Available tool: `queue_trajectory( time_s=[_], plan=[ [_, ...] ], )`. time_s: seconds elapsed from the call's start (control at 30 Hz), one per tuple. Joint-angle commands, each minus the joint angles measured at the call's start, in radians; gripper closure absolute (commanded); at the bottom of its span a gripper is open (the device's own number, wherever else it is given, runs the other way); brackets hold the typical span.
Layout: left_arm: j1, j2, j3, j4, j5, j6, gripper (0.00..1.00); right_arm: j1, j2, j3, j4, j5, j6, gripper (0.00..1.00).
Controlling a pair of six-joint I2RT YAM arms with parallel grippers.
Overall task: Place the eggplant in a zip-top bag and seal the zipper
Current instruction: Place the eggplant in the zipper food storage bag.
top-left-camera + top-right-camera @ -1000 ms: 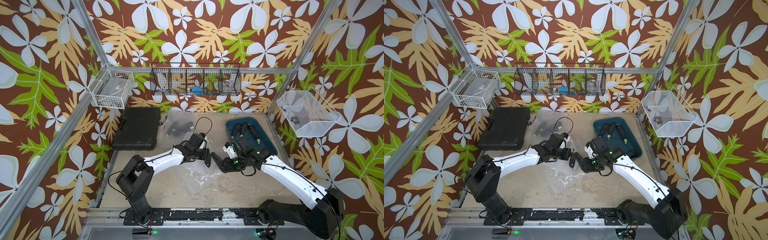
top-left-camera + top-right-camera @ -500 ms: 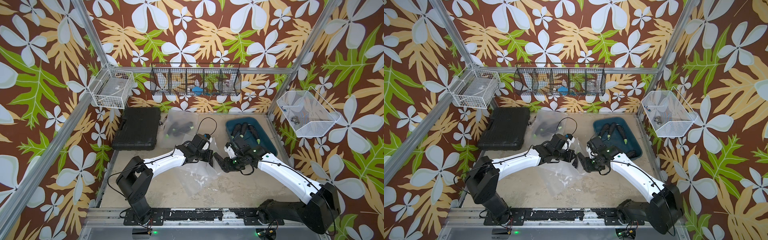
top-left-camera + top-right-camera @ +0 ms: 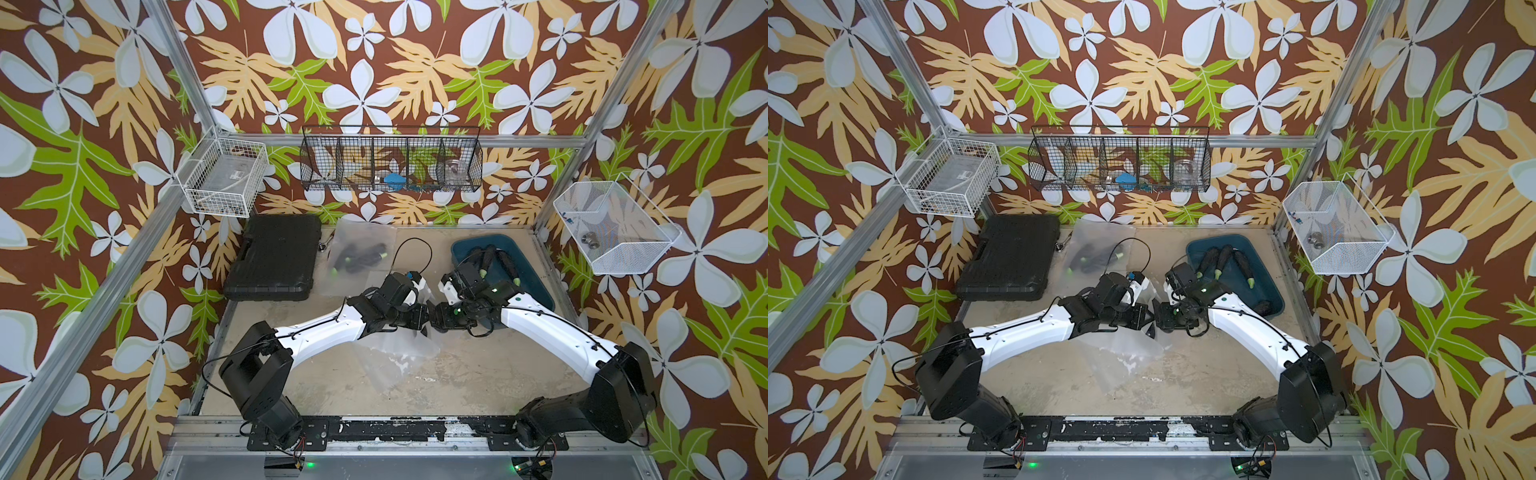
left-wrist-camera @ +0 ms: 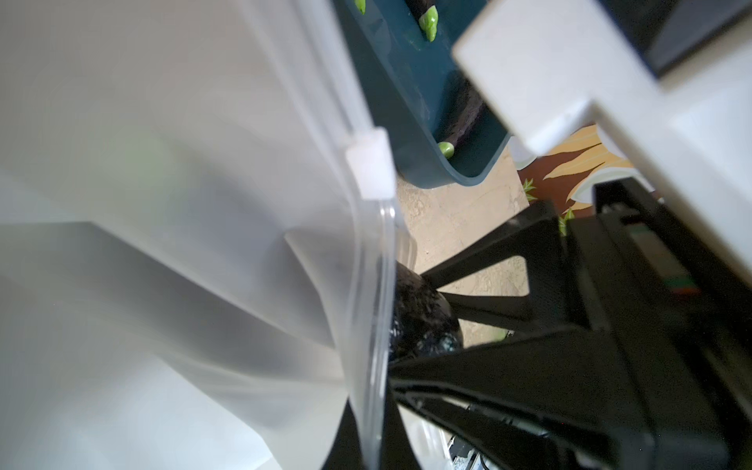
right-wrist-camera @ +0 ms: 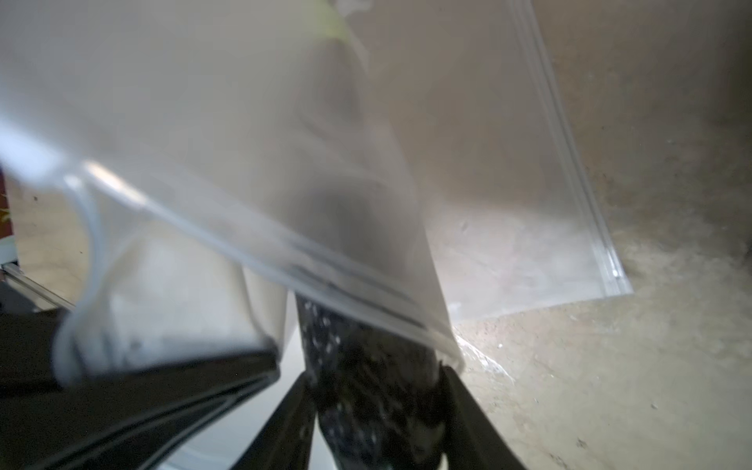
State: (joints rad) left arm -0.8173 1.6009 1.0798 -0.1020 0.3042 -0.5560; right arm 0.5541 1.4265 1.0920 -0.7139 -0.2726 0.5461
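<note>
The eggplant (image 5: pixel 366 407) sits stem-first, halfway into the bag (image 5: pixel 244 162), clamped by your right gripper (image 5: pixel 374 376). The left gripper (image 3: pixel 419 322) pinches the rim. Push it deeper before letting go. Only the left wrist view shows the slider (image 4: pixel 370 169); both top views hide this eggplant.

In the right wrist view the eggplant (image 5: pixel 366 415) shows only its lower end; the rest is a dark blur behind the frosted bag (image 5: pixel 244 142). The right tool (image 5: pixel 374 376) holds it between its fingers. The left wrist view's edge cuts off the left tool (image 4: pixel 368 423). The wire basket's (image 3: pixel 316 166) contents are too small to name.
</note>
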Motion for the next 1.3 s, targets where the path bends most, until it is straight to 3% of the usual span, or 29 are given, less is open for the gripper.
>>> queue_trajectory(
  time_s=[0.0,0.1,0.23,0.5,0.73,1.03,1.27],
  plan=[
    [0.023,-0.004,-0.004,0.043,0.025,-0.034,1.00,0.000,-0.028,-0.011,0.116,-0.058,0.050,0.42],
    [0.059,-0.004,-0.020,0.059,0.028,-0.043,1.00,0.000,-0.073,-0.019,0.112,-0.063,0.050,0.37],
    [0.090,0.004,-0.022,0.067,0.031,-0.040,1.00,-0.002,-0.114,-0.023,0.056,-0.020,0.029,0.38],
    [0.092,0.000,-0.022,0.068,0.032,-0.040,1.00,-0.002,-0.114,-0.113,0.182,-0.036,0.054,0.68],
    [0.092,-0.010,-0.026,0.064,0.034,-0.039,1.00,0.012,-0.037,-0.100,0.271,-0.054,0.075,0.71],
    [0.092,-0.025,-0.030,0.055,0.010,-0.033,1.00,0.019,0.057,-0.072,0.272,-0.040,0.049,0.50],
    [0.098,0.013,-0.038,0.054,-0.013,-0.021,1.00,-0.047,-0.060,0.026,0.193,-0.071,-0.029,0.33]
  ],
)
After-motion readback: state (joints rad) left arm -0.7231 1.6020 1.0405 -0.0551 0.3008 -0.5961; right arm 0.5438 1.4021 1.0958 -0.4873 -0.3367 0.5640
